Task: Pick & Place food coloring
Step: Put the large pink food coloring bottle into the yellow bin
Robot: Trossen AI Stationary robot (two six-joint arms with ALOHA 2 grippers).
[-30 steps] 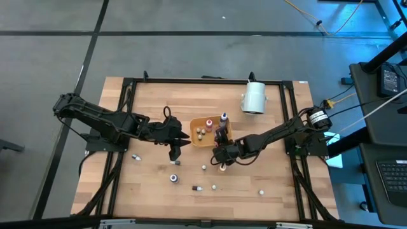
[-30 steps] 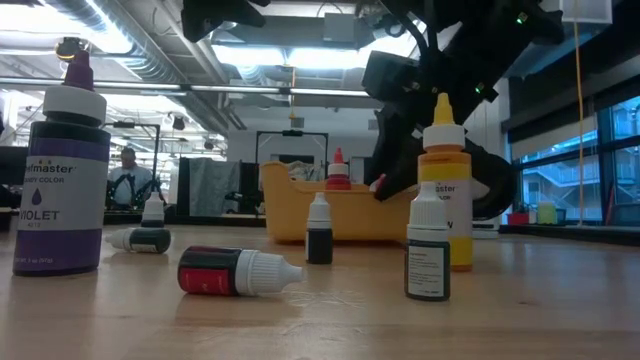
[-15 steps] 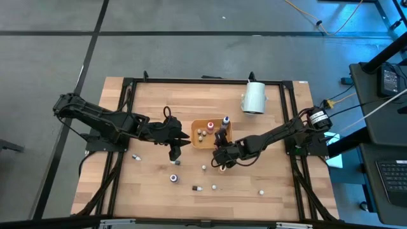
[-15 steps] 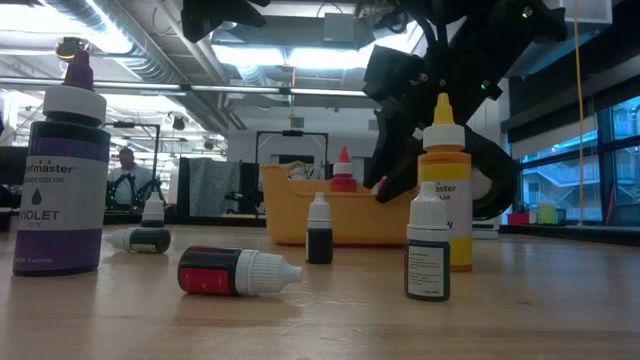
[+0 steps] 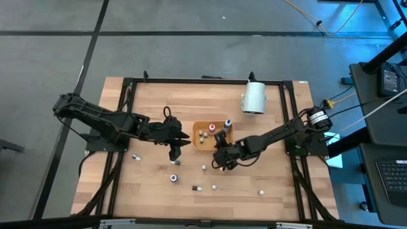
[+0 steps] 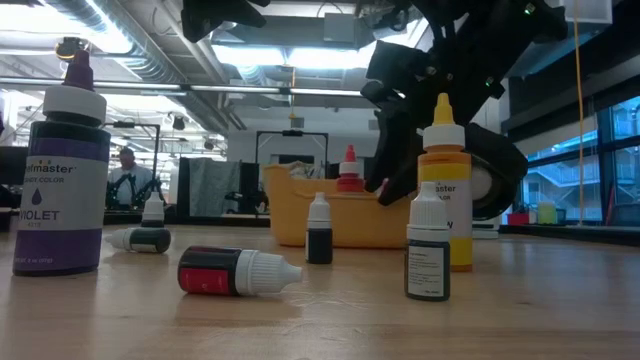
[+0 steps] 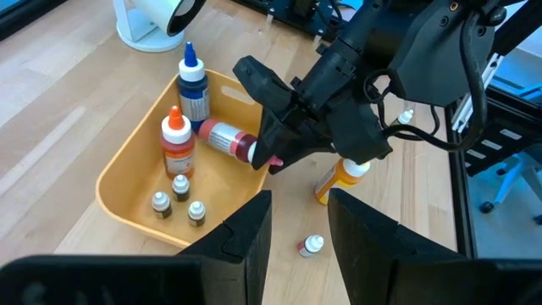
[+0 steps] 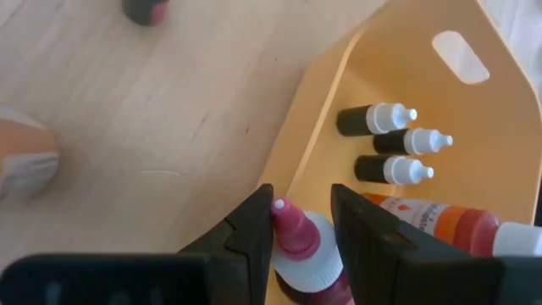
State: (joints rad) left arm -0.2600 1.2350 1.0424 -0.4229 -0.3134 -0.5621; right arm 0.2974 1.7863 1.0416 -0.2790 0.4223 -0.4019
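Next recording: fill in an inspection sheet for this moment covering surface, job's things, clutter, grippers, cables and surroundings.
Surface: light wooden table inside a black frame.
Job's things: shallow orange tray holds a blue-capped bottle, an orange-capped bottle and three small white-capped vials; a pink-tipped red bottle sits in the right gripper at the tray's edge. More bottles are scattered on the wood, among them a purple bottle labelled violet.
Clutter: large white cylinder at the far edge.
Grippers: right gripper shut on the pink-tipped bottle; left gripper open, empty, beside the tray.
Cables: yellow cable on the floor.
Surroundings: grey floor; a person far behind.
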